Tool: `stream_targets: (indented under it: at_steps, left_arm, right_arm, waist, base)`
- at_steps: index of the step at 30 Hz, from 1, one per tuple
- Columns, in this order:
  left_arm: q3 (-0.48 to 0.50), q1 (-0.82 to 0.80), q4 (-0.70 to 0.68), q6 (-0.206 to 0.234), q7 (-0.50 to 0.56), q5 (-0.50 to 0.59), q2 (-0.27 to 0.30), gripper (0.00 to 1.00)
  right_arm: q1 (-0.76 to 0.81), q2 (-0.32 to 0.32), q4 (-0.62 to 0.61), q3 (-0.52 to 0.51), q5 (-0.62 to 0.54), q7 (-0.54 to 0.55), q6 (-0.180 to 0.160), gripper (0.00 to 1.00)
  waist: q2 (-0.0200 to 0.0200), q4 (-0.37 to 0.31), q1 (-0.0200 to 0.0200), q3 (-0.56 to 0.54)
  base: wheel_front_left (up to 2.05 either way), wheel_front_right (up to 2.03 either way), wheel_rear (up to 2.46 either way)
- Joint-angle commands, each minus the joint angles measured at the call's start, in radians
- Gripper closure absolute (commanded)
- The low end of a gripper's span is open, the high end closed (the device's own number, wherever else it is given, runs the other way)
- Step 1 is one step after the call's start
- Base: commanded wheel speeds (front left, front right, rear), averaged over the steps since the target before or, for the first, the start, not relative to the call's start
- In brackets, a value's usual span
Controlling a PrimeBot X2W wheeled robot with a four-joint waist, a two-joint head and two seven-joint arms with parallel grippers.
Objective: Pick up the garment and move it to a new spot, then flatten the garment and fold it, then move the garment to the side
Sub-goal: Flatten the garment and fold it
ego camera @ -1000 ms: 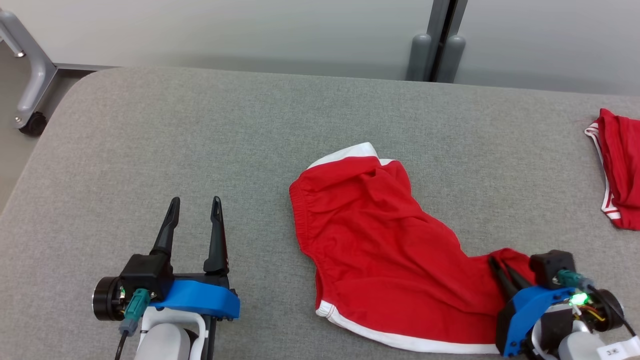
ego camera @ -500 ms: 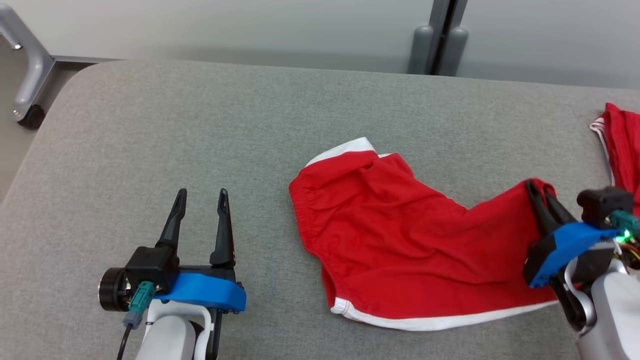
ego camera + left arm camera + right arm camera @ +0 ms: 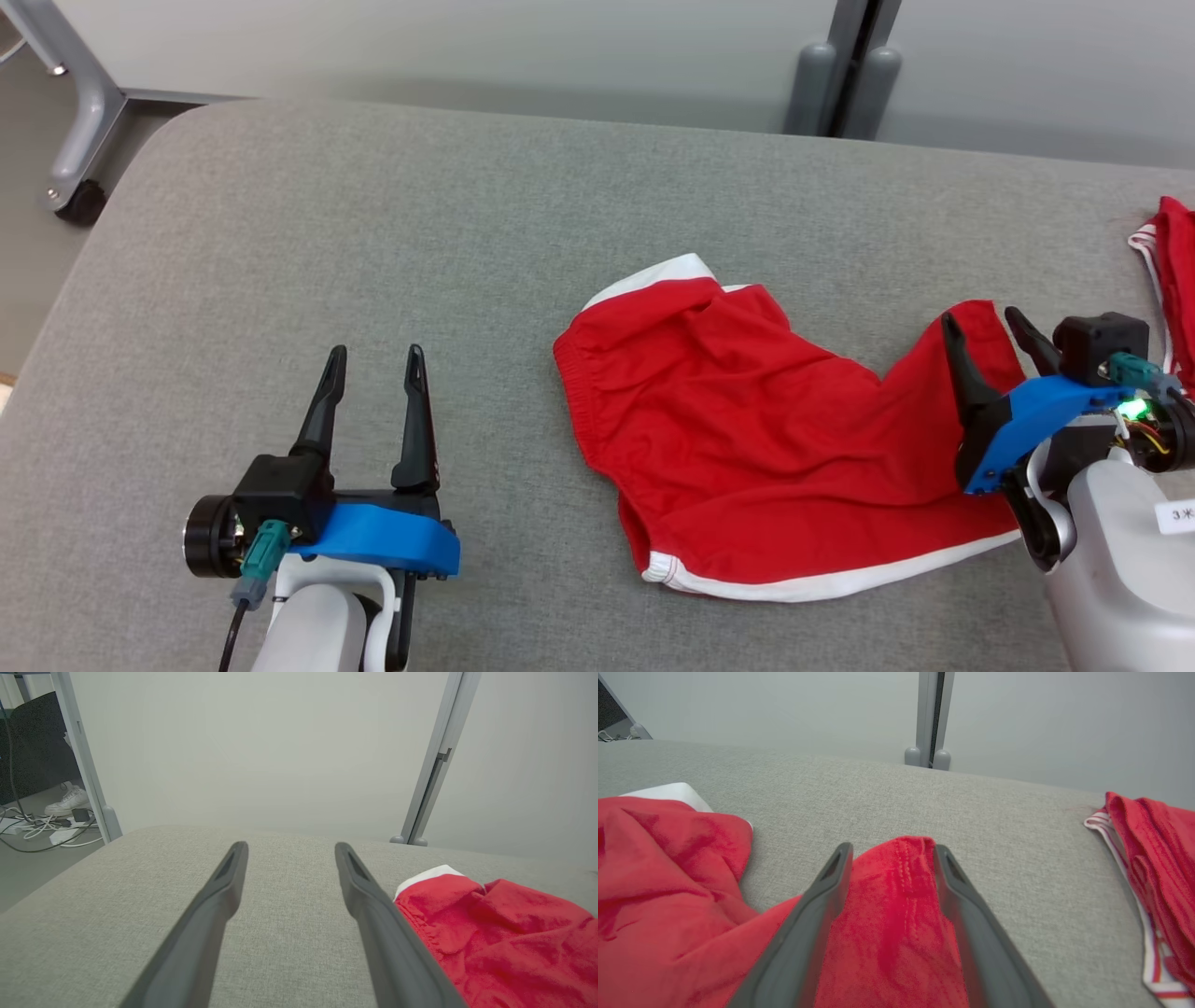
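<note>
- Garment of red cloth with white trim, shaped like shorts (image 3: pixel 775 439), lies spread but wrinkled on the broad grey fabric-covered surface (image 3: pixel 420 233). It sits right of the middle in the head view. Its gathered edge faces the robot's left, a white band runs along its near hem, and a white patch shows at its far corner.
- The left tool (image 3: pixel 376 353) hangs over bare grey cloth at the lower left of the head view, well apart from the garment. Its two long dark fingers stand wide apart with nothing between them. In the left wrist view the garment's gathered edge lies just beside the right-hand finger.
- The right tool (image 3: pixel 982 317) is at the garment's right-hand end, on a blue bracket at the end of a pale forearm (image 3: pixel 1111 560). Its fingers are spread, and it clamps nothing. In the right wrist view a raised fold of the red cloth, with a stitched seam, lies in the gap between them. Whether the fingers touch the cloth cannot be told.
- A second red cloth piece with white stripes along its edge (image 3: pixel 1178 280) lies bunched at the surface's right edge, apart from the garment.
- A grey upright post with two rounded feet (image 3: pixel 845 84) stands behind the surface's far edge against a pale wall.
- A grey frame leg ends in a small black caster (image 3: pixel 79 201) on the floor beyond the far left corner.
- A white shoe (image 3: pixel 65 802) and loose cables (image 3: pixel 37 830) lie on the floor in the left wrist view.
</note>
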Motion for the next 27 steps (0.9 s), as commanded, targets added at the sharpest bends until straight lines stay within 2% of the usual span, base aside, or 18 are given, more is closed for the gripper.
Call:
stream_targets:
  at_steps: [1,6,12,22,27]
  left_arm:
    - [0.0,0.007,0.0,0.003,-0.004,0.008,-0.002,0.0]
    - [0.013,0.024,0.002,-0.006,-0.004,0.02,0.001,0.0]
    - [0.027,0.051,-0.001,-0.011,-0.004,0.032,0.011,0.0]
    - [0.043,0.095,-0.013,-0.008,-0.004,0.042,0.018,0.0]
    - [0.043,0.108,-0.018,-0.009,-0.004,0.043,0.021,0.0]
  right_arm:
    - [-0.001,-0.007,0.012,0.002,0.007,-0.034,0.0,0.0]
    - [0.055,-0.018,-0.004,0.006,0.031,-0.134,0.0,0.0]
    - [0.144,-0.021,-0.121,-0.004,0.047,-0.183,0.0,0.0]
    - [0.326,0.054,-0.381,-0.041,0.023,-0.193,0.001,0.0]
    - [0.421,0.101,-0.512,-0.047,-0.009,-0.16,0.0,0.0]
  waist:
    - [0.0,-0.013,-0.0001,-0.011]
    - [0.0,-0.052,-0.0001,-0.042]
    - [0.0,-0.104,-0.0001,-0.081]
    - [0.0,-0.146,-0.0001,-0.119]
    - [0.0,-0.149,-0.0001,-0.131]
  base:
    - [0.0,0.0,0.0]
    - [0.0,0.0,0.0]
    - [0.0,0.0,0.0]
    - [0.0,0.0,0.0]
    - [0.0,0.0,0.0]
